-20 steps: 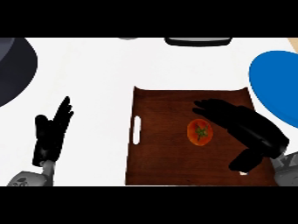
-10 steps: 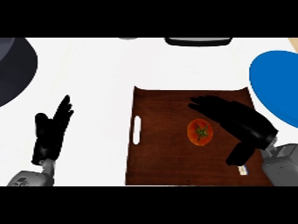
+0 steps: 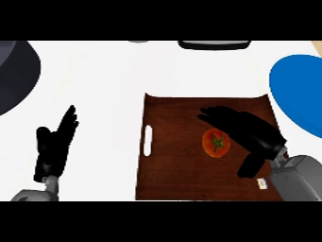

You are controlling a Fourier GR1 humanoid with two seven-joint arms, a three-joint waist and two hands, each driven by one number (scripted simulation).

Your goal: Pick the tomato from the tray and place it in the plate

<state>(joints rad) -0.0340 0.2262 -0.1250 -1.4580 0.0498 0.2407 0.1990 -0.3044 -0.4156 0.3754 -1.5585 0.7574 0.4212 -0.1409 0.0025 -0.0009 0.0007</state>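
Note:
A red tomato (image 3: 216,143) with a green stem lies on the dark brown tray (image 3: 173,142), right of its middle. My right hand (image 3: 250,132) hovers over the tray just right of the tomato, open, fingers stretched toward the far left above it and thumb (image 3: 249,165) hanging down toward me. The tomato's right edge is not covered by the hand. The blue plate (image 3: 306,94) lies right of the tray, cut by the view's edge. My left hand (image 3: 54,146) rests open on the white counter left of the tray, fingers pointing away.
A large dark grey round vessel (image 3: 3,78) fills the far left corner. A dark flat object (image 3: 214,45) lies at the counter's far edge. The tray has a white handle slot (image 3: 148,140) on its left side.
My right hand has shifted left and slightly away from me, closing in on the tomato, with more of the grey forearm showing. The left hand and tomato have not moved.

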